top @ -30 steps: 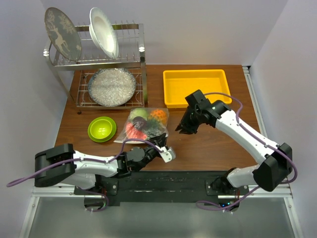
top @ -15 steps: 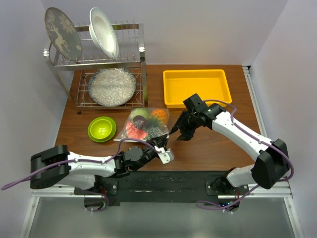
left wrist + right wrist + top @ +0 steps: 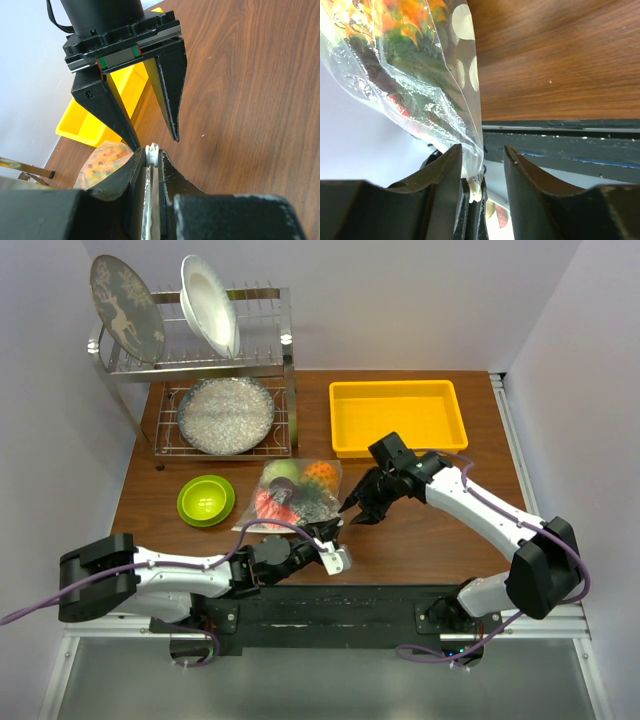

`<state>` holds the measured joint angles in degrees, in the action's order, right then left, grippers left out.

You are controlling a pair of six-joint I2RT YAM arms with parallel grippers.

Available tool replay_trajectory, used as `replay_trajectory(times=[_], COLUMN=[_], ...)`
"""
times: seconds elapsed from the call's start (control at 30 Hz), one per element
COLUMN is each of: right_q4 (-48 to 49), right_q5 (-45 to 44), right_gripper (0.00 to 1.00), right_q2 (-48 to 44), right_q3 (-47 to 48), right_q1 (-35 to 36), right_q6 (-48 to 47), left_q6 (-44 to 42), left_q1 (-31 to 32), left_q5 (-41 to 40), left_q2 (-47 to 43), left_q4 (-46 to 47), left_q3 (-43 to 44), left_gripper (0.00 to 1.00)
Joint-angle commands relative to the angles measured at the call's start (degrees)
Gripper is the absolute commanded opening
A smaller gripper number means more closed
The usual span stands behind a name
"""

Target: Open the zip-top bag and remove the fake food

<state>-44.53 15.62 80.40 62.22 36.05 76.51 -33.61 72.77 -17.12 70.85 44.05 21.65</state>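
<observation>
Left wrist view: left gripper (image 3: 152, 156) pinched tight on the zip strip of the clear white-dotted plastic zip-top bag (image 3: 297, 490), plastic toy fruits (image 3: 285, 502) inside, lying on the brown wooden table (image 3: 430, 530). The right gripper (image 3: 352, 512) gapes at that strip, gripping nothing.

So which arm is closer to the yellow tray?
Right. The right end effector is just this side of the yellow tray; the left end effector is farther, pinching the bag.

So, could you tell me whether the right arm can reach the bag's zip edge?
Probably yes: the right fingers stand open at the edge of the zip-top bag, which the left fingers pinch, nothing between.
</observation>
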Motion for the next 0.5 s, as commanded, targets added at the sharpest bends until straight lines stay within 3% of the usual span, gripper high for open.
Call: replay_trajectory(times=[0.0,0.47], right_q4=[1.8,3.2], right_q5=[1.6,2.8], right_gripper=[0.40,0.34], right_q2=[-1.9,-1.6], right_q3=[-1.2,-2.4], right_q1=[0.2,0.1], right_q6=[2.6,4.3], left_q6=[1.0,0.1], left_q1=[0.0,0.7], left_q5=[0.9,0.0], left_q2=[-0.2,2.0], left_q4=[2.4,2.8], left_q3=[2.3,3.2], left_gripper=[0.04,0.05])
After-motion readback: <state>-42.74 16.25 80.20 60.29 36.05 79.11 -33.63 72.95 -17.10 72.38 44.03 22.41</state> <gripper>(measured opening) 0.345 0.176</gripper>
